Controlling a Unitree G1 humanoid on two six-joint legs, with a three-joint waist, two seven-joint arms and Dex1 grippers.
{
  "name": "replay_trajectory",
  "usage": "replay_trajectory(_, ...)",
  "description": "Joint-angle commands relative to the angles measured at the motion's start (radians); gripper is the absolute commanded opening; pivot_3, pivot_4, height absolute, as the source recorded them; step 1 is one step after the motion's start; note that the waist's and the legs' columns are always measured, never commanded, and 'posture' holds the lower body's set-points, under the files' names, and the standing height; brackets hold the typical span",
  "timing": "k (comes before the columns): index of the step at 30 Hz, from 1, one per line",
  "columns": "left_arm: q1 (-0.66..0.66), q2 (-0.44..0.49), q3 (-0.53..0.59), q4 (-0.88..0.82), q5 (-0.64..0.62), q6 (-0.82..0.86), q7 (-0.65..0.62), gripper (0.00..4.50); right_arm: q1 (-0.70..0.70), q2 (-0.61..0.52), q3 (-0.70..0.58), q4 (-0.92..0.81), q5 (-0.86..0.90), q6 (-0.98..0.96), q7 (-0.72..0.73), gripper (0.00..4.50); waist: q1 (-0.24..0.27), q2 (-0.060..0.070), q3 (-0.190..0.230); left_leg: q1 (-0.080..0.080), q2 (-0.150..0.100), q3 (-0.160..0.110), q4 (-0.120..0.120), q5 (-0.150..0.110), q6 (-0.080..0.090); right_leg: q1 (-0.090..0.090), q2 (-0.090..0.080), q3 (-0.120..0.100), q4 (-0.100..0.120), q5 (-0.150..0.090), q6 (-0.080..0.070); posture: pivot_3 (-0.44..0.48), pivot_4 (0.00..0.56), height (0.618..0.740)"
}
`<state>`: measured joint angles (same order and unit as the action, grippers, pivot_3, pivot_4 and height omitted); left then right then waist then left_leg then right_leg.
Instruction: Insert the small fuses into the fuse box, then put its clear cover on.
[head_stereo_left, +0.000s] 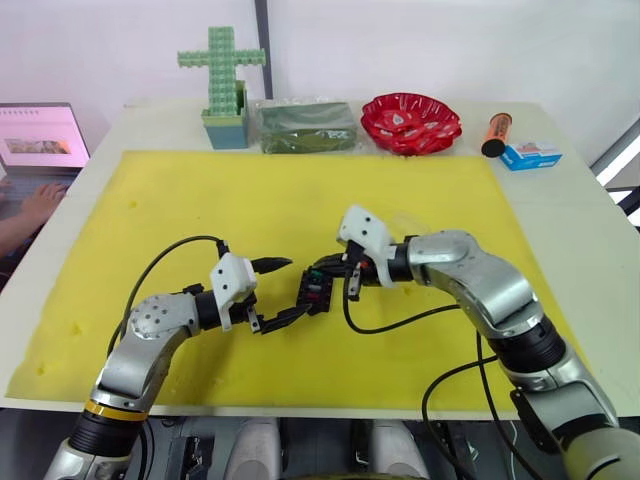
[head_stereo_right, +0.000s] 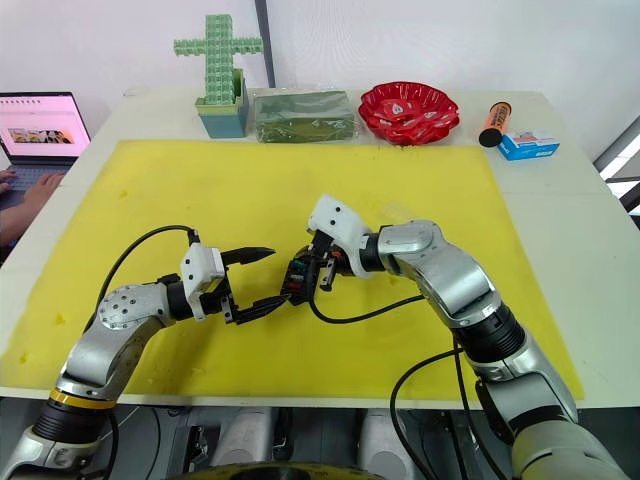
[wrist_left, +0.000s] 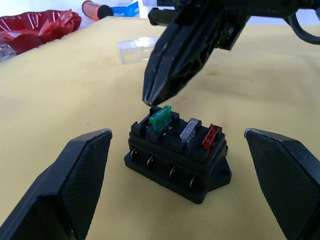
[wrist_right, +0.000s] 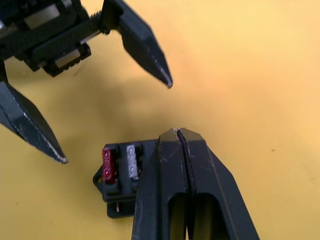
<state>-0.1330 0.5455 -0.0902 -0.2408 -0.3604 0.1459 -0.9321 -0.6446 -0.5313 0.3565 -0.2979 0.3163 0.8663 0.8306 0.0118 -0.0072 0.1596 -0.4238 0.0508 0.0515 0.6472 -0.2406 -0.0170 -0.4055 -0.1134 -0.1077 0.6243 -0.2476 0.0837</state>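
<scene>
The black fuse box (wrist_left: 177, 159) sits on the yellow mat (head_stereo_left: 200, 200) between my two grippers. Three small fuses stand in its top slots: a green one (wrist_left: 161, 119), a grey one (wrist_left: 189, 131) and a red one (wrist_left: 212, 137). My left gripper (head_stereo_left: 297, 287) is open, one finger (wrist_left: 75, 175) on each side of the box, not touching it. My right gripper (wrist_right: 177, 132) is shut, fingers pressed together, its tip resting on the box's top corner right beside the green fuse. The clear cover (wrist_left: 137, 49) lies on the mat beyond the box.
Along the table's far edge stand a green block cross (head_stereo_left: 222, 70), a wrapped green package (head_stereo_left: 305, 125), a red bowl (head_stereo_left: 411, 122), an orange tube (head_stereo_left: 496, 133) and a small blue box (head_stereo_left: 530, 154). At the far left, a person's hand (head_stereo_left: 35, 205) rests on a laptop (head_stereo_left: 40, 140).
</scene>
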Motion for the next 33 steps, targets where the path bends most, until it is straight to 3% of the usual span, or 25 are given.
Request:
replay_trajectory(1,-0.014,-0.002,0.013,-0.012,-0.003,-0.016,0.000,4.50,0.002,-0.006,0.003,-0.012,-0.016,-0.018,-0.002,0.01,0.000,0.000,0.000,0.000,0.000,0.000,0.000,0.000,0.000,0.000,0.000,0.000,0.000,0.000,0.000,0.000,0.150,0.740)
replay_trajectory(33,-0.005,-0.001,0.016,-0.025,-0.002,-0.009,0.011,4.50,0.043,-0.045,0.099,0.036,-0.110,-0.071,0.036,0.01,0.001,0.000,0.000,0.003,0.000,0.000,0.000,0.000,0.000,0.003,0.000,0.000,0.000,0.000,0.000,0.000,0.150,0.740)
